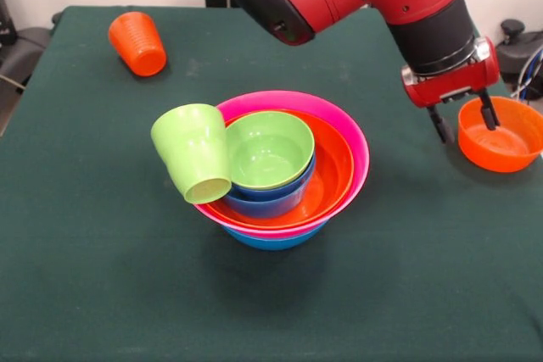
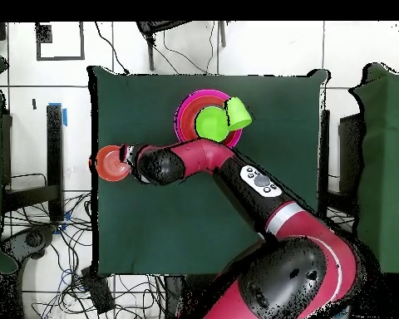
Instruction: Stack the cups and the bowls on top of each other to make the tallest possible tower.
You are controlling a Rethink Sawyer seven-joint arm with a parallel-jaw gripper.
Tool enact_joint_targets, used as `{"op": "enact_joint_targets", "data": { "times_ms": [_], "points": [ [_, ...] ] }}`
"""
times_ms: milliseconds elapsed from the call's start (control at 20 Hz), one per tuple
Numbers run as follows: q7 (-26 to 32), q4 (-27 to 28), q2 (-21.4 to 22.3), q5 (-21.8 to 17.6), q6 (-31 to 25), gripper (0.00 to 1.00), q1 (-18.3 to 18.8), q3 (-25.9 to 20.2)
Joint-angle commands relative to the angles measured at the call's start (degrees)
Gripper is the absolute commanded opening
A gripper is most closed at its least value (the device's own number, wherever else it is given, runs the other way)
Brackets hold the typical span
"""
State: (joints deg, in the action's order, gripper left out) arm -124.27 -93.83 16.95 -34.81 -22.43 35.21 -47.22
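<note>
The tower (image 1: 284, 167) stands mid-table: a wide blue bowl at the bottom, then pink (image 1: 344, 129) and orange (image 1: 333, 171) bowls, a smaller blue bowl and a lime-green bowl (image 1: 270, 148) on top. A lime-green cup (image 1: 193, 152) leans tilted against the tower's left rim. An orange ribbed cup (image 1: 137, 42) lies on its side at the far left. At the right sits a small orange bowl (image 1: 502, 135). My gripper (image 1: 464, 123) hangs open over its left rim, one finger outside and one inside. From overhead, the gripper (image 2: 126, 155) is beside that bowl (image 2: 110, 164), with the tower (image 2: 204, 120) farther off.
The dark green cloth covers the table (image 1: 102, 277). My red arm (image 2: 203, 158) reaches across the cloth below the tower in the overhead view. Cables and chair legs lie on the floor around the table edges.
</note>
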Motion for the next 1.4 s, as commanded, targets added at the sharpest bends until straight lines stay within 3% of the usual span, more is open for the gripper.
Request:
{"op": "enact_joint_targets", "data": {
  "times_ms": [50, 450, 800, 1400],
  "points": [
    [10.66, 4.95, 1.51, -5.69, -3.96, 1.00, -2.12, 3.58],
    [12.53, 9.00, -1.47, -3.96, -8.11, 1.00, -2.32, 2.61],
    [13.26, 12.96, -8.24, -2.16, -8.45, 1.00, -2.67, 1.13],
    [13.02, 12.81, -8.09, -2.07, -9.80, 1.00, -2.49, 0.72]
  ]
}}
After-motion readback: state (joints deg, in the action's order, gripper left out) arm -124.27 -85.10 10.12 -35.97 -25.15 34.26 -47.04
